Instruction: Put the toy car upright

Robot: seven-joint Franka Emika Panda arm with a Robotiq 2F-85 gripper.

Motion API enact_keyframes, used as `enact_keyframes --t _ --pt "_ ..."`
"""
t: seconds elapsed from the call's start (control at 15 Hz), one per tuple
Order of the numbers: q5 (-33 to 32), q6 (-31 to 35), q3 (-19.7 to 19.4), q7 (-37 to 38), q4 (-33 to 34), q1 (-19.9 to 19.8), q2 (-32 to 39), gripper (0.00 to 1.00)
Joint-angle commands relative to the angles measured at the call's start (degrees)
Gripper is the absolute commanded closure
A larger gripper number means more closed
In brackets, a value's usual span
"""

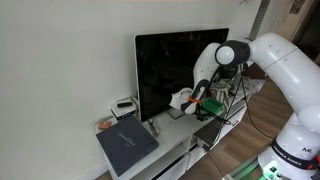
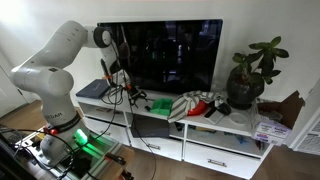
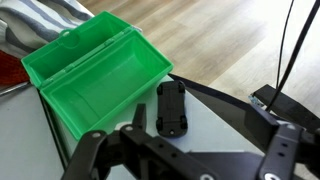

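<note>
An open box (image 3: 95, 85) fills the centre-left of the wrist view. It is bright green, hollow side toward the camera, with the dark toy car upside down against its lower right edge. In both exterior views it shows only as a green patch (image 1: 207, 106) (image 2: 160, 103) low in front of the TV (image 2: 165, 50).

The gripper (image 3: 185, 148) hangs over the car at the bottom of the frame, fingers (image 3: 88, 150) spread wide and pinching nothing.

The likeliest fault is a poor grasp. The car looks small, so closing on it may let it slip, and the toy could drop back askew.

The shelf (image 3: 220, 128) ends just to the right, with floor (image 3: 230, 40) beyond. A sideways nudge while turning the toy could send it off.

A cable (image 3: 283, 40) at the right might snag the wrist, and the striped cloth (image 3: 40, 20) at upper left could drag along.
</note>
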Motion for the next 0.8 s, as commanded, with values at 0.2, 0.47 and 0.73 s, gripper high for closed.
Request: enact_keyframes --t 0.2,0.47,0.73 --pt "-0.04 -4.43 -0.51 -3.74 8.07 0.3 6.71 0.0" --pt "0.15 -6.93 -0.56 -5.17 11.4 0.2 9.14 0.0" --pt "0.25 -8.59 -0.51 -7.46 13.84 -0.25 10.7 0.14"
